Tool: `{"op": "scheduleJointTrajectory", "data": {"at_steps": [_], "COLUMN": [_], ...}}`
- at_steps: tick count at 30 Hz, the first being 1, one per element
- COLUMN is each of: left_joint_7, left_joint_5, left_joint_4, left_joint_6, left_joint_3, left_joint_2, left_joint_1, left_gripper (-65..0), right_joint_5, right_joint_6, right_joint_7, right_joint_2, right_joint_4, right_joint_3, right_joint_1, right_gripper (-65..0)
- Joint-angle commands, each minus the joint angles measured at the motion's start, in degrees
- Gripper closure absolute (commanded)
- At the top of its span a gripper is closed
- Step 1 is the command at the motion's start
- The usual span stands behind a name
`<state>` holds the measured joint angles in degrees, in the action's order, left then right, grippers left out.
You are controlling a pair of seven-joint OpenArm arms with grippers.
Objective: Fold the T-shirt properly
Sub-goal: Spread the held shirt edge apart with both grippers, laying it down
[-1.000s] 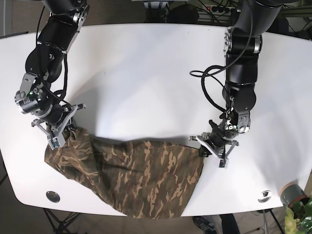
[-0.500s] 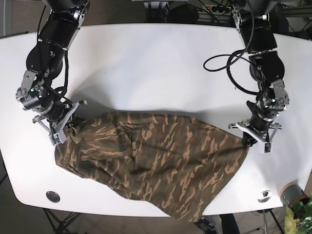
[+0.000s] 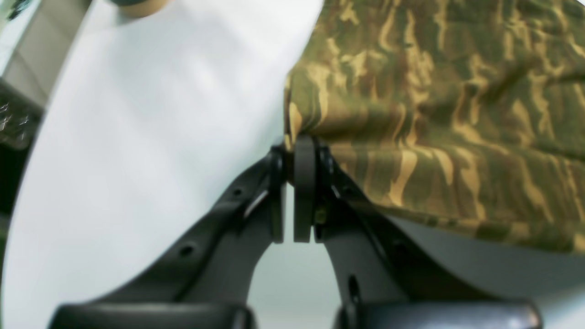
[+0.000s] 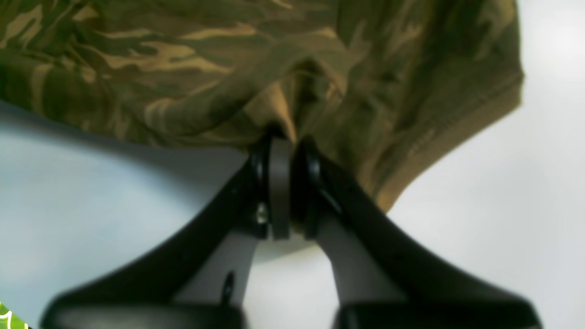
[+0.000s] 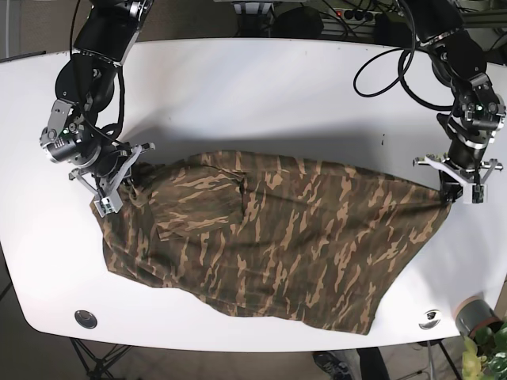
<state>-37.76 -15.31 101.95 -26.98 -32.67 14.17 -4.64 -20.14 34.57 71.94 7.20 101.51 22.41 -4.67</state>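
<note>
Taking the camouflage T-shirt (image 5: pixel 269 237) as the landmark: at its left edge in the base view, the right gripper (image 5: pixel 111 190) is pinching a bunched corner, jaws clamped on cloth. The shirt is lying stretched across the near half of the white table (image 5: pixel 253 95), wrinkled and uneven. At its right tip the left gripper (image 5: pixel 455 188) is gripping the hem, jaws closed on fabric. Judging by this, spreading is nearly done while every fold is remaining. Sleeves and collar are proving hard to make out; both wrist views are blurring
</note>
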Motion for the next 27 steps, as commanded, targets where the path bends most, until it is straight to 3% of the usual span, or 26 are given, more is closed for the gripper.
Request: {"op": "scheduleJointTrajectory", "data": {"at_steps": [1,14,27], "left_joint_7": [1.41,1.41,1.41], "left_joint_5": [-0.65,-0.56,-0.21], "left_joint_4": [3.5,5.26,3.67], "left_joint_6": [-1.46,-2.78,-2.78], "left_joint_3": [-2.02,-11.42,-10.63], "left_joint_2": [0.81,0.55,-1.21], "left_joint_1": [-1.03,-8.5,-16.76], "left_gripper": [0.0,0.0,0.0], "right_joint_5": [-0.56,-0.65,-0.56], "right_joint_6": [0.03,0.11,0.03], "right_joint_7": [-1.13,-1.13,-1.13], "right_joint_2": [0.67,-0.48,-0.65], "right_joint_4": [1.03,2.97,2.71], "right_joint_3": [0.22,0.14,0.14], "right_joint_1": [0.05,7.7,9.19], "right_gripper": [-2.4,-2.4,-2.4]}}
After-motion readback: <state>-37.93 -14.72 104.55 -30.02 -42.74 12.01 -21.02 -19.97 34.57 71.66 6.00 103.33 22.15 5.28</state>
